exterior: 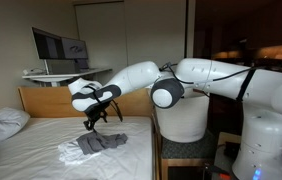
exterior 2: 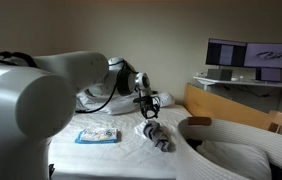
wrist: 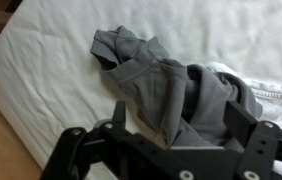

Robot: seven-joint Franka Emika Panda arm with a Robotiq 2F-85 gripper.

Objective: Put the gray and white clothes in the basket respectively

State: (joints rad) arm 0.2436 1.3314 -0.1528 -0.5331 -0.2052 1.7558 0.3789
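The end effector (exterior: pixel 97 117) is released, its jaws spread wide with nothing between them, and it hangs just above the gray garment (exterior: pixel 104 143) in the lower middle of the frame. The garment lies rumpled on the white bed (exterior: pixel 36 135). The white garment (exterior: pixel 72 152) touches its left side, lower in the frame.

In the wrist view the end effector (wrist: pixel 178 110) comes in from the bottom edge. One finger (wrist: pixel 117 112) stands to the left of the gray garment (wrist: pixel 161 80), the other to its right. The left one does not touch the fabric; whether the right one does cannot be told. A corner of the white garment (wrist: pixel 277 95) shows at the right edge.

The basket (exterior: pixel 186 122) stands right of centre, past the bed's edge, partly hidden by the arm. A pillow (exterior: pixel 1 122) lies at the left edge.

In an exterior view the end effector (exterior 2: pixel 151 106) sits at centre, over the gray garment (exterior 2: pixel 159 137).
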